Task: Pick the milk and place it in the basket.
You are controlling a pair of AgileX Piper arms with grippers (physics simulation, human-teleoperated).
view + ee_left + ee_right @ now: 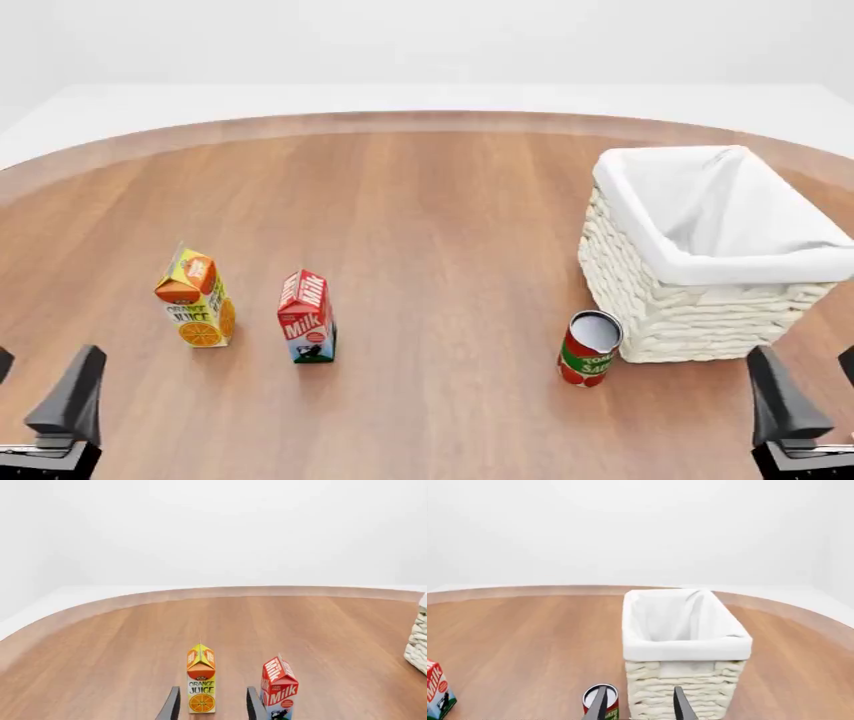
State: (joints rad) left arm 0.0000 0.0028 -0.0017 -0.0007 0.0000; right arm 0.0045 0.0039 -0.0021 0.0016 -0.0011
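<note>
The small red-topped gable milk carton is seen upright on the wooden table, just beside the orange-yellow juice carton, well apart from the white wicker basket. Both grippers are held apart, apparently empty. The juice could be grabbed or toppled by mistake

An orange juice carton and tomato can stand on the wooden table.
</note>
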